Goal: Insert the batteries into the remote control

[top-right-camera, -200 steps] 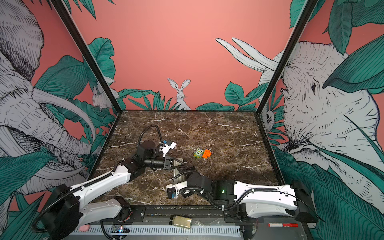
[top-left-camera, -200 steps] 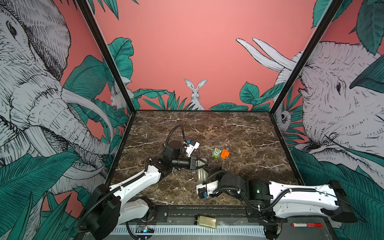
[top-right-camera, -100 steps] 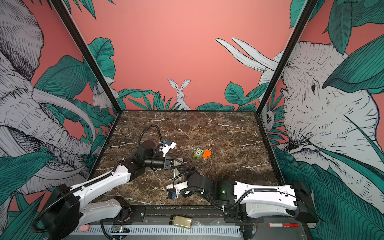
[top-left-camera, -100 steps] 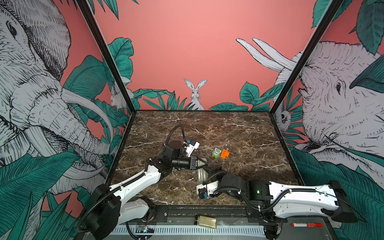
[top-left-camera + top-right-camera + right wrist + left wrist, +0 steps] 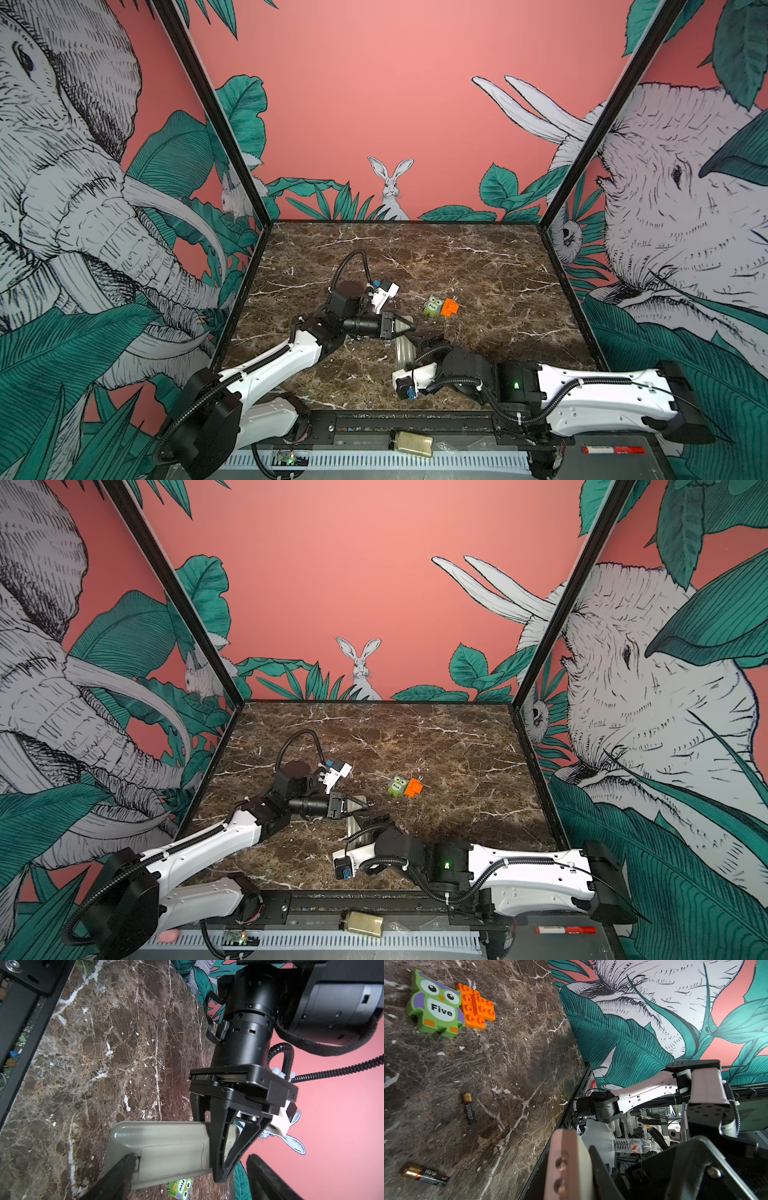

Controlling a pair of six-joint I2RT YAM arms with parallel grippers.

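Note:
The remote control [image 5: 166, 1147] is held above the marble with its plain pale back and shut battery cover facing the right wrist camera. My left gripper [image 5: 224, 1159] is shut on one end of it; both show in both top views, the remote [image 5: 404, 353] just below the left gripper [image 5: 409, 327]. My right gripper [image 5: 193, 1176] stands open beside the remote, and one of its fingers [image 5: 118, 1176] touches the cover's end. Two dark batteries [image 5: 469, 1108] [image 5: 424, 1175] lie apart on the marble in the left wrist view.
A green owl puzzle piece [image 5: 433, 306] and an orange brick [image 5: 450, 307] lie side by side right of the grippers. A yellowish jar [image 5: 411, 440] and a red marker [image 5: 613, 449] rest on the front rail. Patterned walls enclose the table's other three sides.

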